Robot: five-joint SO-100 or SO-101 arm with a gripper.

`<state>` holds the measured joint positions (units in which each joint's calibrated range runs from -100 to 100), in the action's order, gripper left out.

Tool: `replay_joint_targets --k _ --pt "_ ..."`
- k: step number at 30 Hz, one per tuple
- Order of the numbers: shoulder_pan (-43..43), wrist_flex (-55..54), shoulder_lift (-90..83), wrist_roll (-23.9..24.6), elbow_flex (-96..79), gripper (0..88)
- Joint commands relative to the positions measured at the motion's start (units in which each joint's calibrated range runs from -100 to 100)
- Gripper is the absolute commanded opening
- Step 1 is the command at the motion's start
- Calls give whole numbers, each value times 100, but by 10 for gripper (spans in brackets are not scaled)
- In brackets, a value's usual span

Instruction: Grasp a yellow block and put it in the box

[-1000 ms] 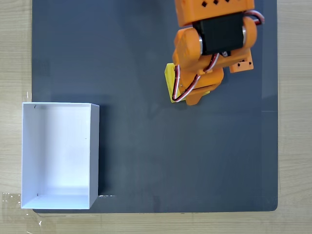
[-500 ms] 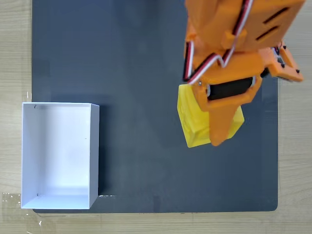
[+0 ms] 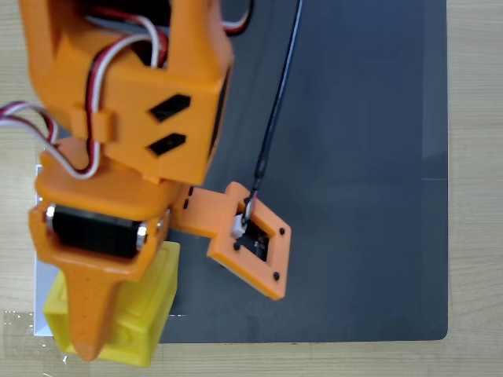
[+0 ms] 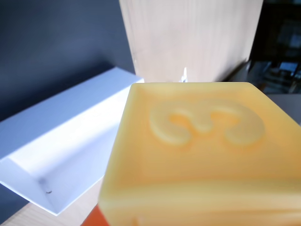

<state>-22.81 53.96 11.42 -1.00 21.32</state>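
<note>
While the yellow block rides up off the surface in the hand, the grasp half of the job looks done and the drop is what's left. The hand is clamped on the block, one orange finger lying across its top in the fixed view. Under the arm, a thin white strip of the box peeks out at the hand's left, so the block sits roughly over the box's near corner, maybe straddling its edge; I can't tell for sure. My call: a small shift toward the box's middle, then open.

Over to the wrist view, and it fills in what the arm hides: the box's white interior lies open just left of and below the block, nothing in it. Up close, the block's face carries a raised figure, like a 3. The fixed view alone gives the layout, with the dark mat stretching away to the hand's right.
</note>
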Motion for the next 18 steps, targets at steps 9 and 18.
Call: replay_joint_targets --k 9,18 --pt "-1036 -1155 1036 -15 496 243" --pt "-1002 -1138 2002 -20 858 243"
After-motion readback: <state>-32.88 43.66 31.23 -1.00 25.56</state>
